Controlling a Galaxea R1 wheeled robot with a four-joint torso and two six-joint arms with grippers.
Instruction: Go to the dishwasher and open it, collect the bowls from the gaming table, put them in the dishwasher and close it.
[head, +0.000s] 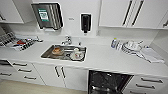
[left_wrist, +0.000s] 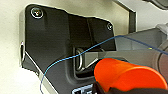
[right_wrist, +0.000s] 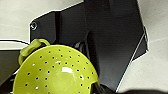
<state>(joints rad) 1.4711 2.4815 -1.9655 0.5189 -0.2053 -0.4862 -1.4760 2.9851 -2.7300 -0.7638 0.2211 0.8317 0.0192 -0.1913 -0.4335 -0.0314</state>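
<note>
The dishwasher (head: 107, 82) stands open under the counter at the lower right of the head view, its dark inside with racks showing. In the left wrist view an orange bowl (left_wrist: 125, 75) sits close to the camera, above the robot's dark plate, and my left gripper (left_wrist: 105, 88) is shut on its lower edge. In the right wrist view a lime-green perforated bowl (right_wrist: 56, 72) with a loop handle hangs above the pale floor, and my right gripper (right_wrist: 98, 89) is shut on its rim. The gaming table is out of view.
A white counter (head: 100, 58) runs across the view with a steel sink (head: 47, 55) holding dishes. A dish rack (head: 15, 41) is at the left, stacked plates (head: 131, 46) at the right. White drawers (head: 22, 70) and cupboard doors (head: 60, 75) flank the dishwasher.
</note>
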